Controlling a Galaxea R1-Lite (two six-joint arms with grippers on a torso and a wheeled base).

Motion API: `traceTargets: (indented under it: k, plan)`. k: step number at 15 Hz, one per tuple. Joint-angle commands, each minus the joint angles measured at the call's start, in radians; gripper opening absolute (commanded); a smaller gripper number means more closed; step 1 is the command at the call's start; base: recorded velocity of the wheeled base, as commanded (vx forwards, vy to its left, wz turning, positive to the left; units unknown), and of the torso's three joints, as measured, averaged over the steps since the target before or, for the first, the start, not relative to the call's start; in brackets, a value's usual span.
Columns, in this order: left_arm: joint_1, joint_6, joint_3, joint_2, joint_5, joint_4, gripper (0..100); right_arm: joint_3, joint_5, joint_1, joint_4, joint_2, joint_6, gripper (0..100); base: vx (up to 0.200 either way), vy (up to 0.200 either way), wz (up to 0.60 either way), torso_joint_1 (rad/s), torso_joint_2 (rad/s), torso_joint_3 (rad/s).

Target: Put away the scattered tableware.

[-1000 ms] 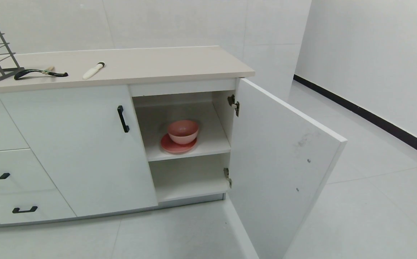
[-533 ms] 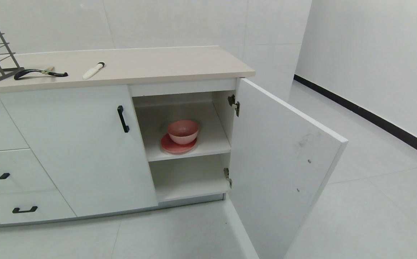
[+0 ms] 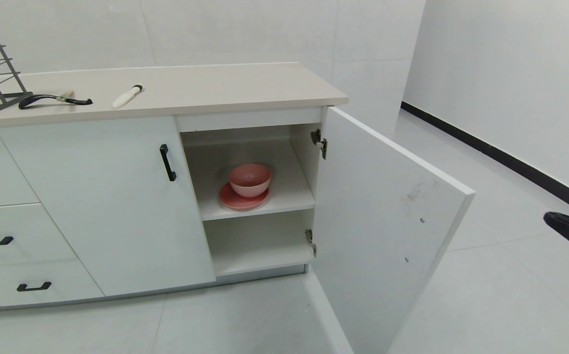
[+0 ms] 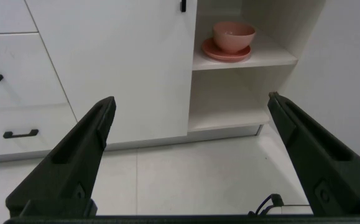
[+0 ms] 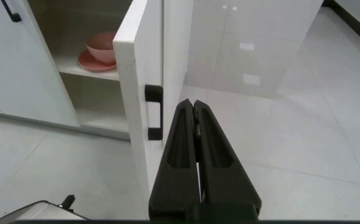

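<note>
Bowl, pink, rests on pink plate.

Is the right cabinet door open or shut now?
Open. The cabinet door stands swung out on its hinges, exposing the pink bowl on its plate on the upper shelf.

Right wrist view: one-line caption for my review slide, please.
Shut right gripper facing the open cabinet door's black handle; pink bowl on a plate on the shelf inside.
</note>
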Motion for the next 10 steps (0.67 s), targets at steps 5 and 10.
traceTargets:
  k: [5, 10]
  plan:
    - [0.0, -0.003, 0.0, 0.0, 0.008, 0.0, 100, -0.052, 0.002, 0.043, -0.047, 0.23, -0.001, 0, 0.0, 0.0, 0.0, 0.0, 0.0, 0.0]
    - [0.001, -0.001, 0.0, 0.0, 0.019, 0.0, 100, -0.081, 0.002, 0.07, -0.185, 0.363, 0.0, 0, 0.0, 0.0, 0.0, 0.0, 0.0, 0.0]
